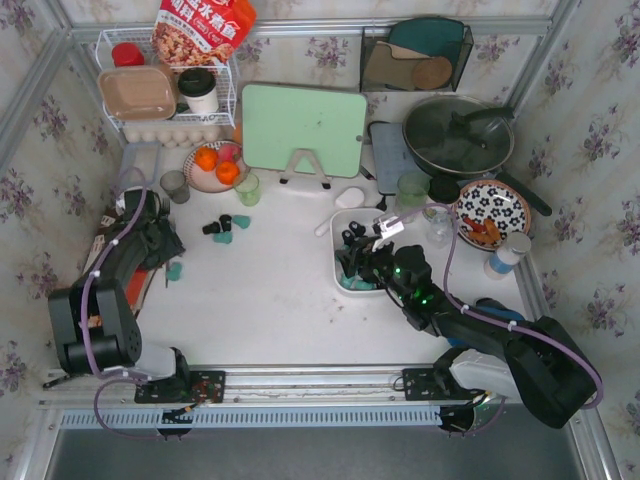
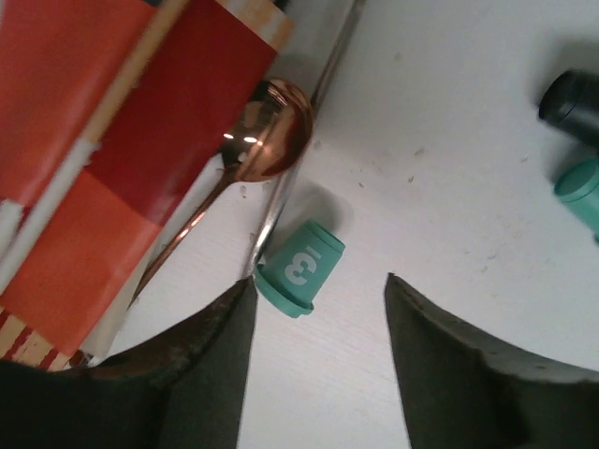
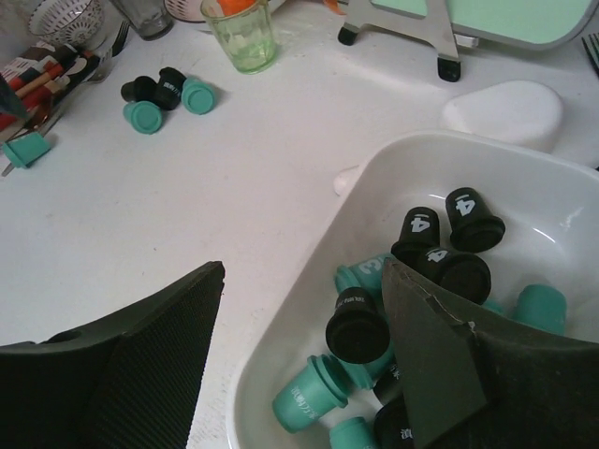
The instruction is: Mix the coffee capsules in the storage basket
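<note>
Cropped and covered
The storage basket (image 3: pixel 299 281) runs off the right wrist view's bottom and right edges; a finger (image 3: pixel 430 365) of the right end effector (image 3: pixel 304 273) covers some coffee capsules (image 3: pixel 357 329).

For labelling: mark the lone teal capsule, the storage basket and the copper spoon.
lone teal capsule (image 2: pixel 301 265), left wrist view, side wall beside the 3.
storage basket (image 3: pixel 547 201), right wrist view, bare far wall.
copper spoon (image 2: pixel 270 131), left wrist view, its bowl.

One capsule (image 2: pixel 299 267) lies on the table (image 2: pixel 449 140) just ahead of the left gripper (image 2: pixel 318 285) and its jaws, nearer the left finger, with a spoon (image 2: pixel 267 131) behind it. The basket (image 3: pixel 309 281) sits under the right gripper (image 3: pixel 301 267), below its right finger, with capsules (image 3: pixel 440 253) inside. Loose capsules (image 3: pixel 164 94) lie far ahead-left, a cup (image 3: pixel 241 36) behind them.
</note>
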### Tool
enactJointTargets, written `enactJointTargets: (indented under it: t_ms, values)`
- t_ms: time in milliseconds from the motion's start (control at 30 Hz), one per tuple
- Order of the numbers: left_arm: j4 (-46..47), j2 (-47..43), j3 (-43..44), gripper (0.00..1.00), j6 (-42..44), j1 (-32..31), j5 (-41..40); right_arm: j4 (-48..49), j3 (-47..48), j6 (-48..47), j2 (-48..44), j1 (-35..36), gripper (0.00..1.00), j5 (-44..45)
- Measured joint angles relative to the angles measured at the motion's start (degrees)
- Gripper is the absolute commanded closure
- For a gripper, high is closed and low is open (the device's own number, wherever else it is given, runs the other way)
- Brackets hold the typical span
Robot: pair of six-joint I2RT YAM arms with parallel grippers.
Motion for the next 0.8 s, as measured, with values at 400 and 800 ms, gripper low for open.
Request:
enactJointTargets:
  t_ms: [400,800]
  values:
    - [1.0,8.3,-0.9,0.63,5.0,-0.7,3.5,-0.1,0.5,0.9,0.8,0.0,0.26,-1.4]
    - [2.1,10.1,-1.2,0.65,5.4,-5.2,-1.3,-0.2,1.4,1.1,2.7,0.0,0.26,-2.5]
